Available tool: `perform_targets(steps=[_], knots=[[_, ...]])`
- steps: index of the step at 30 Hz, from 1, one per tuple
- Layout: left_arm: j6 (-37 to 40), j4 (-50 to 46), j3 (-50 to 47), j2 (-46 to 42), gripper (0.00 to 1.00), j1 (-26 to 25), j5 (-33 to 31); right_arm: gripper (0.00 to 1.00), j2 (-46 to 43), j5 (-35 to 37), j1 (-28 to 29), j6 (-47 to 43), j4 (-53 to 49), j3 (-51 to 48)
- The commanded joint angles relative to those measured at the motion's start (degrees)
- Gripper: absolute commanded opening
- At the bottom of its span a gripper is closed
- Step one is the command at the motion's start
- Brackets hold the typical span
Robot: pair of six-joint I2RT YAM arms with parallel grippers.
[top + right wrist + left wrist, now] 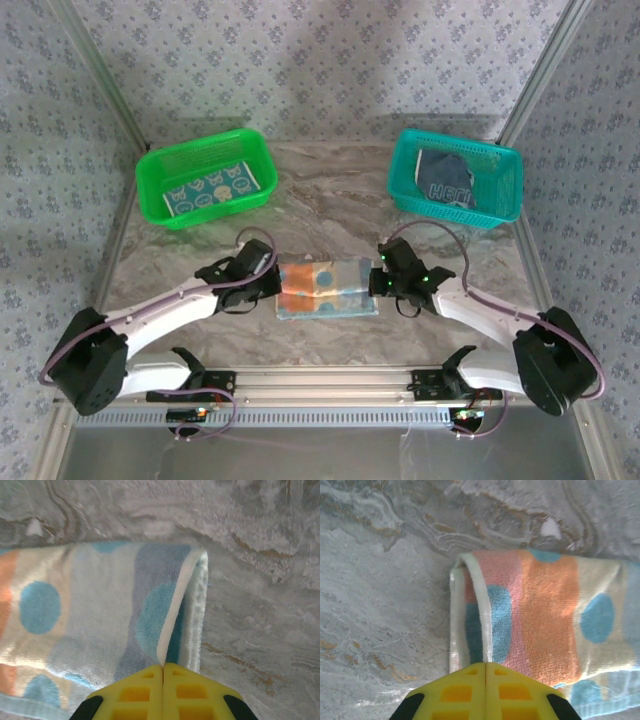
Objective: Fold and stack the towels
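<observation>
- Terry cloth in light blue, orange and cream with blue dots: dotted towel (328, 290), lying doubled over on the marble desk (330, 200), at the near side, midway between the arms.
- Left tool (485, 666) pressed together on the towel's left hem, the raised layer curling up into the yellow tips.
- Right tool (163, 667) likewise pinching the right hem, mirrored.
- Gripped at both ends, probably to keep the layer taut and square for folding over.
- Further back: teal towel (207, 188) flat in the green basket (150, 170); dark towel (447, 178) bunched in the teal basket (400, 195).
</observation>
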Motion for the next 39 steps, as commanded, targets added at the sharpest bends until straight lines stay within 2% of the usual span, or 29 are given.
perform_targets(steps=[1,11,20,28,36,37,39], knots=[[0.2,-4.6,1.6,-2.7,0.0,-0.3,0.4,0.0,-2.4,-0.9,0.4,-0.3,-4.7,1.7],[-3.0,-9.1,0.2,-9.9,0.0,-1.3,1.2,0.0,-7.3,-0.3,3.3,1.9,-9.0,1.0],[-8.2,-9.7,-3.6,-14.2,0.0,-4.6,0.9,0.0,-10.4,1.0,4.9,2.6,-10.6,-1.3],[-14.2,-5.3,-9.8,-13.6,0.0,-8.6,-0.1,0.0,-7.1,0.7,4.5,2.6,-6.3,-5.6],[-16.2,-1.1,-13.6,-9.3,0.0,-10.0,-0.9,0.0,-3.1,2.2,4.2,2.6,-4.7,-7.7],[-16.3,-0.2,-14.0,-8.7,0.01,-10.0,-0.7,0.0,-2.8,2.2,4.1,2.6,-4.5,-8.0],[-16.4,0.3,-14.4,-7.7,0.15,-10.0,-0.7,0.06,-2.6,2.1,3.9,2.6,-3.7,-8.5]])
